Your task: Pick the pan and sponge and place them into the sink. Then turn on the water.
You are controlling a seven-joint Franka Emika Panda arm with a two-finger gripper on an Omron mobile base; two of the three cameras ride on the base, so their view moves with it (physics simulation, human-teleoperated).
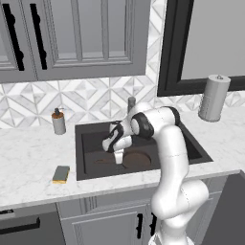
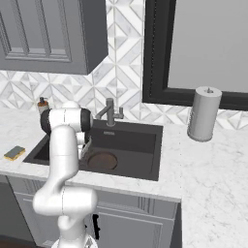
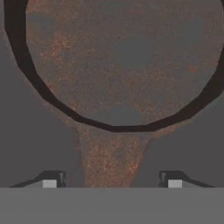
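Lying flat on the sink (image 1: 84, 131) floor, the stiff, probably weighty pan (image 3: 120, 61) sits released, its thin handle between the gripper's (image 3: 112, 180) parted tips.

- Lighting even and diffuse throughout; no distinct source identified.
- No hard cast shadows; sink (image 1: 86, 143) interior reads dark and low in contrast.
- Soft sheen on the white arm; no harsh glare.
- Base views slightly soft and pixelated, with no edge distortion.
- Hand view: pan (image 3: 122, 61) close, blotchy, blurred.
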